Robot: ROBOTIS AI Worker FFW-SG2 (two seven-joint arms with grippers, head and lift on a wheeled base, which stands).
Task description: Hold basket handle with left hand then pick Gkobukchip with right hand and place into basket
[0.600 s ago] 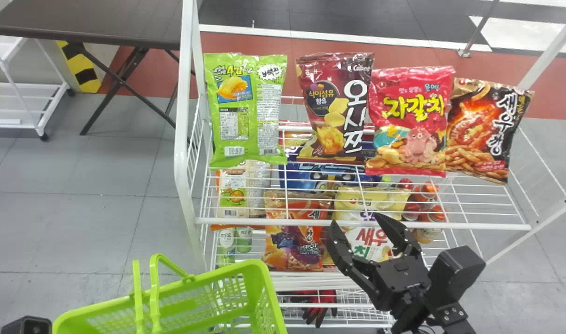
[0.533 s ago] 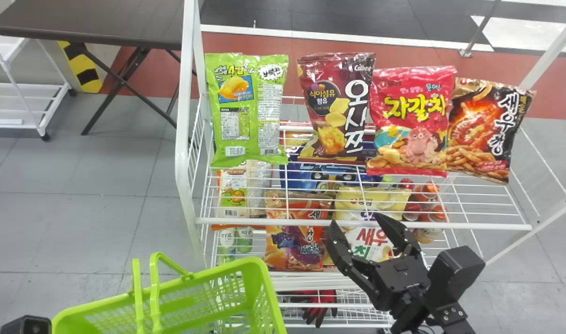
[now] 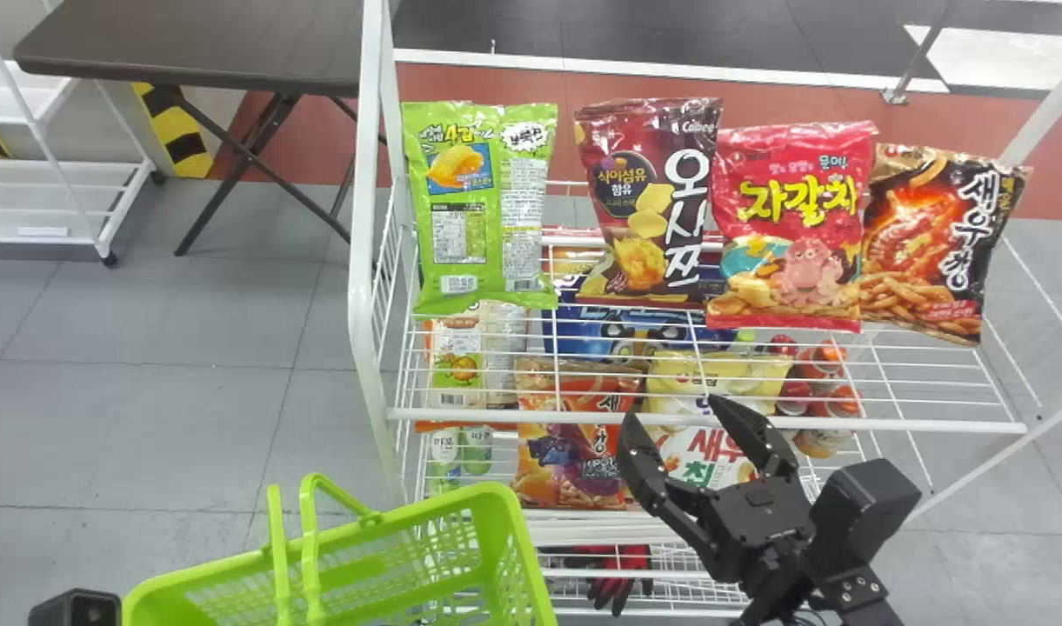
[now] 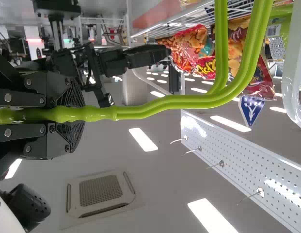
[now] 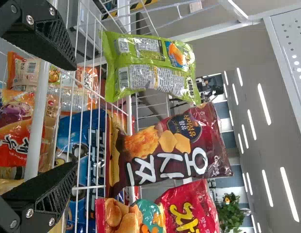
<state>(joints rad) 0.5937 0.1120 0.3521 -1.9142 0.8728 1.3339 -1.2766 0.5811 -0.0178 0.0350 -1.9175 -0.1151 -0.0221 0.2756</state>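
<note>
- Head view, and from here I see the Gkobukchip (image 3: pixel 484 204) upright at the upper left of the white rack (image 3: pixel 364 304).
- A maroon bag (image 3: pixel 648 213) stands near it on the rack.
- The right pincer (image 3: pixel 672 417) is spread wide, holding nothing, before the rack's middle.
- The green basket (image 3: pixel 487 493) sits before the rack's lower left.
- Left wrist view: the left pincer (image 4: pixel 69 115) is clamped around the basket's handle (image 4: pixel 179 101).

Basket (image 3: pixel 496 493) cut off by head view's btm edge, red bag (image 5: pixel 191 206) by R wrist view's.
</note>
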